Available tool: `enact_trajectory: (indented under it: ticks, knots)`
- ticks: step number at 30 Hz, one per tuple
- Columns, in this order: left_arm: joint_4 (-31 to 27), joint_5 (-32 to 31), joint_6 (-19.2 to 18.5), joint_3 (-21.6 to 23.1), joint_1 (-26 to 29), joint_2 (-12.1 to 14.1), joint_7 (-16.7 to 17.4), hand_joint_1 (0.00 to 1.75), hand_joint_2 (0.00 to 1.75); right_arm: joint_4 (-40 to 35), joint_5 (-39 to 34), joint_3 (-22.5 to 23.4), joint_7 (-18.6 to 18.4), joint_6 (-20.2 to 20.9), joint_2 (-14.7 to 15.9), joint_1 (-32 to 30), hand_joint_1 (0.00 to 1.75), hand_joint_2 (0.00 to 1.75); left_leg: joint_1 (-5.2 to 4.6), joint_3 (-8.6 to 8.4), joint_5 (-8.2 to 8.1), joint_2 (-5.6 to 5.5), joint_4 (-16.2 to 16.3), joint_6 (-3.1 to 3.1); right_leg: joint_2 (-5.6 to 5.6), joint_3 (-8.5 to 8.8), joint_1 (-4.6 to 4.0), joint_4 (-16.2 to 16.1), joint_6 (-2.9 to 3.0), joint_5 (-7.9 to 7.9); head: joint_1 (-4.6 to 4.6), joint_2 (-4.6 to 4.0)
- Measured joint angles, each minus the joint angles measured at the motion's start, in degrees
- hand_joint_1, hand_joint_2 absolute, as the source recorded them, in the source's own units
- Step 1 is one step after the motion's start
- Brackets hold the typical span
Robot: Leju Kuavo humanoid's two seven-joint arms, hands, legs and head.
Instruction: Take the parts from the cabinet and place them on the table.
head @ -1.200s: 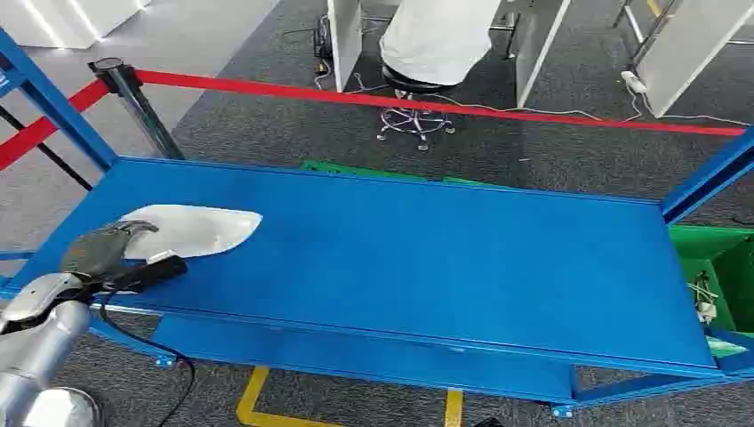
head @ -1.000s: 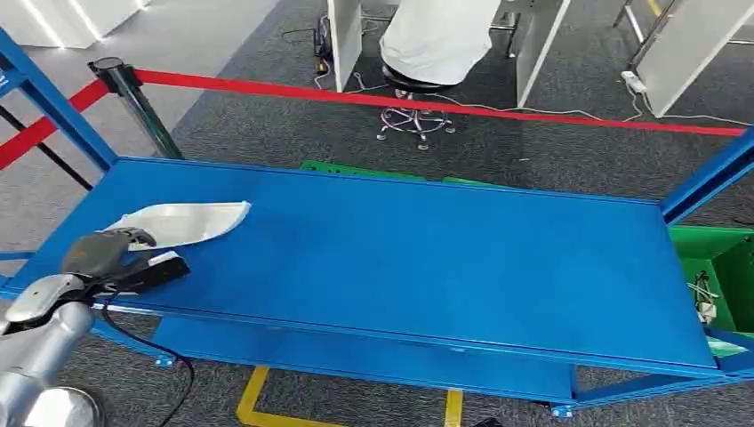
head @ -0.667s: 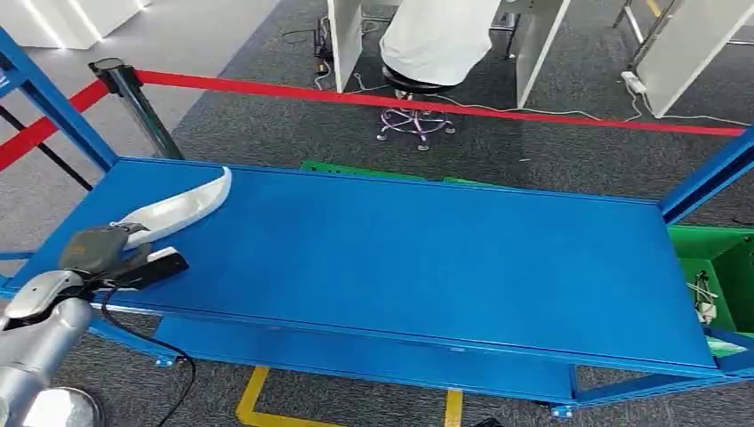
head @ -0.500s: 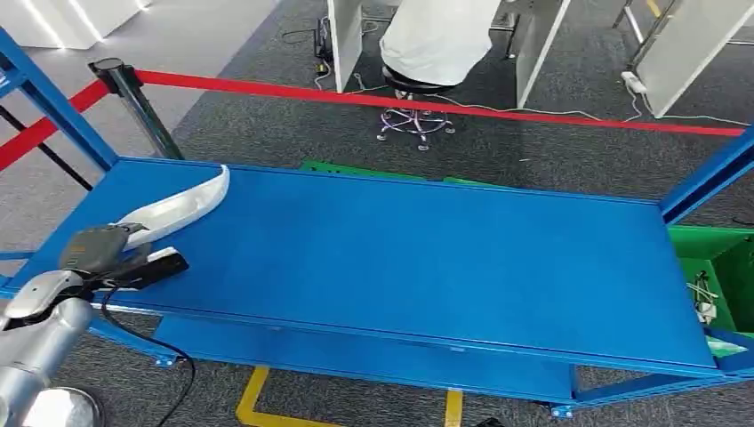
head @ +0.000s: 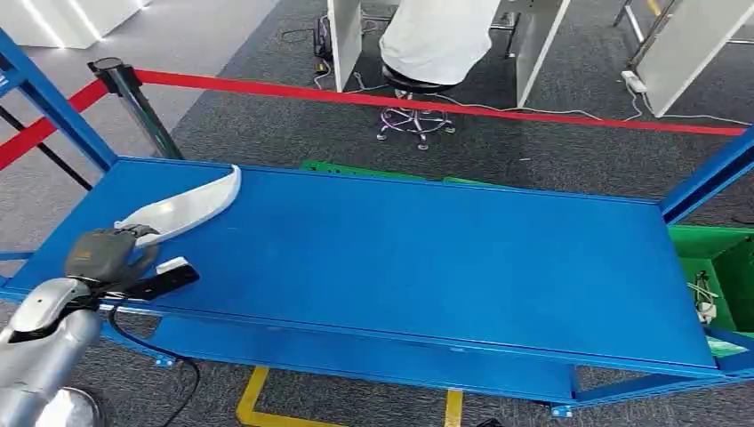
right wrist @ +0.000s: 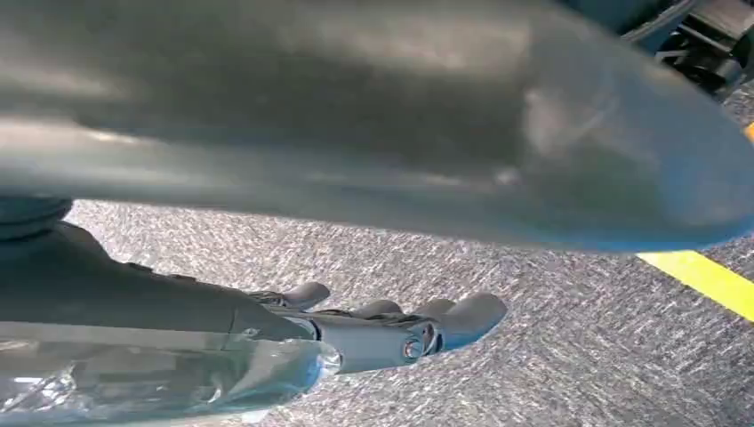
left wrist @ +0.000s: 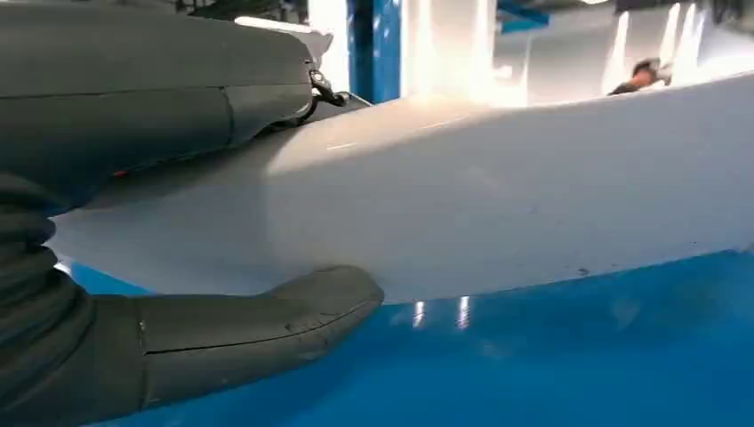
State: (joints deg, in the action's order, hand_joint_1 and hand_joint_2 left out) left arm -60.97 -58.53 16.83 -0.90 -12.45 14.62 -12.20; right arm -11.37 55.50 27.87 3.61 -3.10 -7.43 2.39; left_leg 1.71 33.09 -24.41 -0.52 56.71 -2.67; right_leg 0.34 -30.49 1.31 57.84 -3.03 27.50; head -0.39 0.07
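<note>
A long white curved part [head: 188, 205] stands tilted on its edge at the far left of the blue table [head: 427, 258]. My left hand [head: 108, 255] grips its near end, just above the table's front-left corner. In the left wrist view the white part [left wrist: 533, 196] is clamped between the dark fingers [left wrist: 160, 98] on one face and the thumb [left wrist: 258, 316] on the other, close over the blue surface. My right hand [right wrist: 382, 329] hangs over grey carpet, fingers stretched out and holding nothing.
A red barrier tape [head: 427, 105] on a black post [head: 133, 98] runs behind the table. A stool draped with a white cloth stands beyond it. Green bins [head: 720, 267] stand at the right end. Blue frame uprights [head: 53, 107] rise at the table's corners.
The white part lay flat on the table; my left hand has tipped it up on its edge. Hand and part have since shifted slightly right and toward the near edge.
</note>
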Motion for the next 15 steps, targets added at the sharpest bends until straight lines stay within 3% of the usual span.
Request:
enact_trajectory:
  ticks: [8, 11, 13, 15]
  knots:
    - [-16.2, 1.1, 0.8, 3.1, 8.1, -3.0, -1.1, 1.75, 1.75, 0.0, -0.1, 2.1, 0.7, -0.3, -0.4, 0.0, 0.0, 0.0, -0.3, 0.04, -0.23, 0.01, 0.2, 0.32, 0.0, 0.04, 0.38, -0.2, -0.16, -0.02, 0.0, 0.0]
    - [-22.1, -1.8, 3.1, 5.5, 10.7, -3.8, 0.3, 1.75, 1.75, 0.0, -0.4, 2.8, 1.1, -0.3, -0.6, 0.0, 0.0, 0.0, -0.73, 0.06, -0.47, 0.01, 0.3, 0.76, 0.01, 0.1, 0.8, -0.3, -0.53, -0.04, -0.02, 0.0]
    - [-25.2, -3.4, 4.3, 7.1, 11.9, -4.0, 1.1, 1.75, 1.75, 0.0, -0.5, 3.4, 1.1, -0.4, -0.7, 0.0, 0.0, 0.0, -0.85, 0.01, 0.05, 0.01, -0.1, 1.36, 0.02, 0.37, 0.89, -0.7, -1.13, -0.5, -0.06, 0.0]
    - [-28.5, -5.0, 5.5, 8.8, 13.1, -4.2, 1.8, 1.75, 1.75, 0.0, -0.5, 3.9, 1.2, -0.8, -0.8, 0.0, 0.0, 0.0, -0.32, -0.37, 0.63, 0.29, -1.0, 2.01, -0.09, -0.75, 0.78, 1.4, -1.05, 1.78, 0.11, 0.0]
